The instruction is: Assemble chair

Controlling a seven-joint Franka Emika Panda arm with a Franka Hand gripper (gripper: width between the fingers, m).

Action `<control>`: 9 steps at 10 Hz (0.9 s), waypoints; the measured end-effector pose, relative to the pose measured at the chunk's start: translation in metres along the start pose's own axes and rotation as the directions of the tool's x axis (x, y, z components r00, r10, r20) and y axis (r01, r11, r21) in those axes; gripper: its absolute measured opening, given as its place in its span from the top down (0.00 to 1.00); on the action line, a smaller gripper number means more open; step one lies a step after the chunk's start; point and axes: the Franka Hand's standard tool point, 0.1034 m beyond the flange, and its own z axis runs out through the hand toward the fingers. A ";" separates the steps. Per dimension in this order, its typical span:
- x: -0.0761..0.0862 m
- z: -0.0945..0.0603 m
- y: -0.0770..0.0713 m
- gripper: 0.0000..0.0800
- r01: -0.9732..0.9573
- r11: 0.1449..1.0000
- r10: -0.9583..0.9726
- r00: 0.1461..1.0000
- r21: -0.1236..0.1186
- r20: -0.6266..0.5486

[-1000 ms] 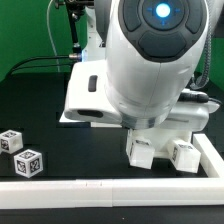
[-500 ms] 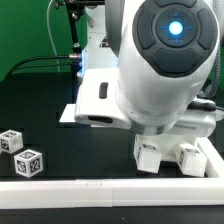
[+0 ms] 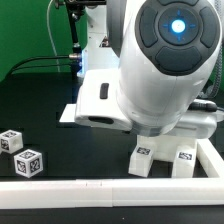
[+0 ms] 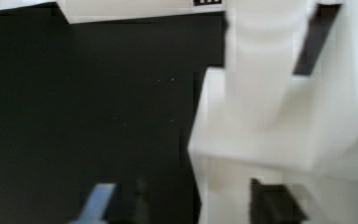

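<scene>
**Arm pose.** The arm [image 3: 165, 60] stands over the part of the table [image 3: 50, 105] towards the exterior view's right. Its bulky last links point steeply down and fill the upper right of that view. A wide white block [image 3: 92, 104] juts from under the wrist towards the exterior view's left.

**Gripper.** The arm's body hides the gripper in the exterior view. In the wrist view the gripper [image 4: 190, 203] shows only as blurred dark shapes. Its fingers are apart; whether they are still moving cannot be told.

**Task parts.**
- A white chair piece [image 3: 145, 160] shows directly below the arm as two blocky lower ends, each bearing a tag.
- It sits just inside the corner of the border rail [image 3: 90, 189], near the exterior view's right. It rests on the table.
- In the wrist view this piece is a large white form close to the camera.
- Two small tagged cubes [image 3: 30, 161] sit together near the exterior view's left, well apart from the arm.
</scene>
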 end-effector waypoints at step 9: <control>-0.070 -0.060 0.031 0.19 0.068 0.992 -0.006 0.861 0.103 -0.508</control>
